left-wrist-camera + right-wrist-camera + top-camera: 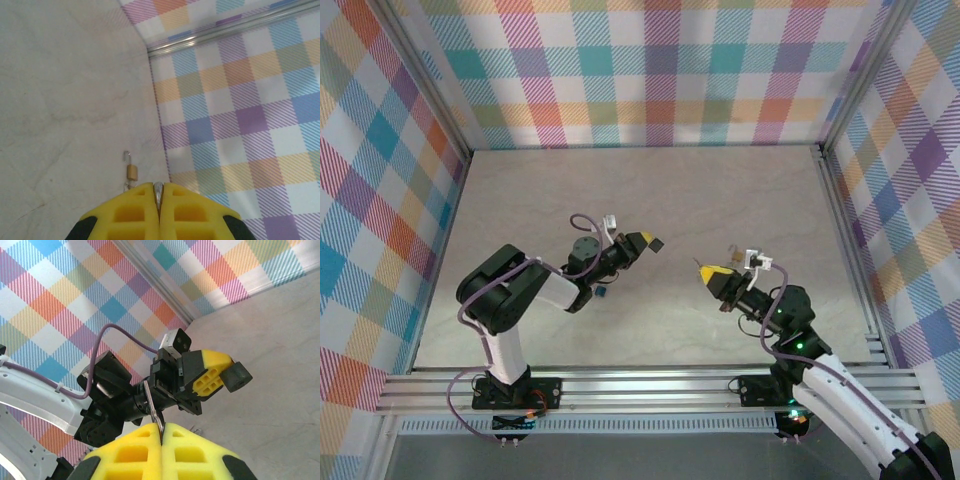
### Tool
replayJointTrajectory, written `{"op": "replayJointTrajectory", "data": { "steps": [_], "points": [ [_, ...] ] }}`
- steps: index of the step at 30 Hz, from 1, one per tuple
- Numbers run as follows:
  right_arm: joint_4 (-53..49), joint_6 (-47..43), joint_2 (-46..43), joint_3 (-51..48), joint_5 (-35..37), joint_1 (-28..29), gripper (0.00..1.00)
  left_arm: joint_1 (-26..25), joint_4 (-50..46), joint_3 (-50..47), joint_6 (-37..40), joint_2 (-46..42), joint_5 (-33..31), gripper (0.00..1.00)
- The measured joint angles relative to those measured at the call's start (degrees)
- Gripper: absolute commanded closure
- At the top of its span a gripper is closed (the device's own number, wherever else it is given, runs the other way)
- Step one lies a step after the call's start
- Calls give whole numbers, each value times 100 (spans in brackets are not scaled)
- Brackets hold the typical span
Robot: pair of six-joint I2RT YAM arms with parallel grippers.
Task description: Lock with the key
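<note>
Above the table (pixel 750 190), my right gripper (pixel 161 427) pinches the slim silver metal key (pixel 150 400), aimed left at the small black padlock (pixel 235 376) my left gripper (pixel 646 240) clamps.

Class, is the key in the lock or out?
Out: the key sits pinched in the right gripper, apart from the lock held by the left gripper.
</note>
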Motion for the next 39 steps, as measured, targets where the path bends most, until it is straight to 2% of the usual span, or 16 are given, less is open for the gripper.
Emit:
{"op": "replayJointTrajectory", "data": {
  "steps": [8, 14, 20, 27, 39],
  "points": [
    [-831, -179, 116, 31, 20, 0, 100, 7, -1121, 363, 199, 101, 116, 100],
    [-887, -181, 229, 31, 17, 0, 100, 9, -2422, 638, 498, 96, 83, 100],
    [-911, -181, 247, 39, 13, 0, 100, 17, -3265, 905, 741, 98, 74, 100],
    [-970, -179, 243, 42, -26, 0, 100, 26, -4103, 1401, 1156, 109, 72, 100],
    [-975, -179, 247, 42, -87, 0, 100, 157, -4900, 2026, 1631, 483, 125, 100]
  ]
}}
